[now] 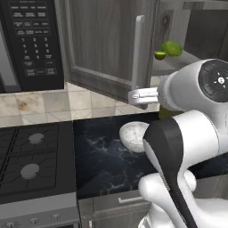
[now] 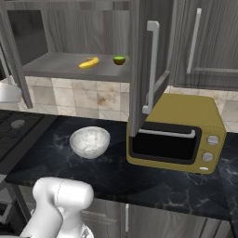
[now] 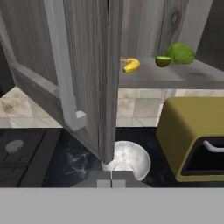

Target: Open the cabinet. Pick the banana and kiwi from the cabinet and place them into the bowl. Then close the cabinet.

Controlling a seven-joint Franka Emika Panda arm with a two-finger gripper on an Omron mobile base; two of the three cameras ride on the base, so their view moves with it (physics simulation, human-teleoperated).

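Nearest us, our gripper (image 1: pixel 132 95) hangs with jaws closed on nothing by the open cabinet (image 1: pixel 104 44) door. Below sits the bowl (image 2: pixel 89 142). Farther back, on the shelf, lie the banana (image 2: pixel 89 62) and kiwi (image 2: pixel 119 60): light, probably soft; we judge mid-body grips best.

Grey-brown wood-grain cabinet door (image 3: pixel 94 65), matt, with a smooth silver metal bar handle (image 1: pixel 139 53); glossy black marbled stone surface (image 2: pixel 139 179); speckled white ceramic-looking bowl (image 2: pixel 89 142); satin mustard-yellow toaster oven (image 2: pixel 179 132).
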